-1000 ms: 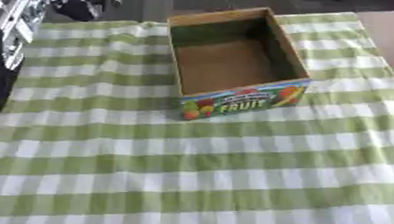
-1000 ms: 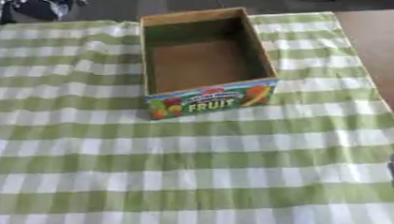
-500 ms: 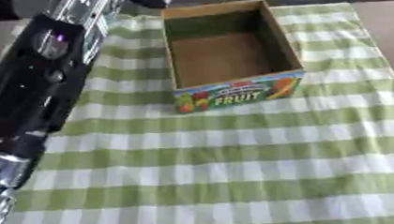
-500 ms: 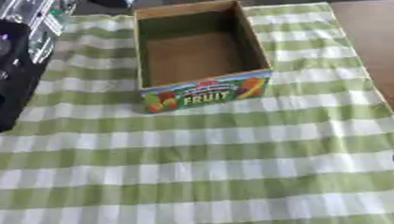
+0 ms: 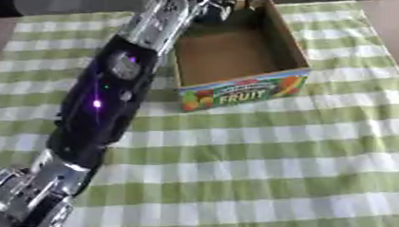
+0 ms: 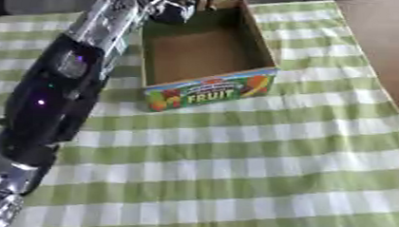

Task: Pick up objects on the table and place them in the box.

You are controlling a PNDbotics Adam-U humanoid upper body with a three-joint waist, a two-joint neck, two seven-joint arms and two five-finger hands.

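Note:
An open cardboard box (image 5: 298,56) with a colourful "FRUIT" label (image 5: 241,94) on its front wall stands on the green-and-white checked cloth, at the upper middle. Its brown floor (image 6: 207,51) looks bare. My left arm (image 5: 103,105), black with silver joints, stretches from the lower left corner up to the box's far left corner. My left hand (image 6: 172,5) is there at the top edge, above the box's back rim, blurred. No loose object shows on the cloth. My right hand shows in neither view.
The checked cloth (image 5: 276,175) covers the table. A bare brown strip (image 6: 380,41) of table runs along the right side past the cloth's edge. Dark shapes lie beyond the far edge at the top left.
My left arm has swung in from the left and now reaches up to the box's far left corner. The box and the cloth sit nearly where they were in the picture.

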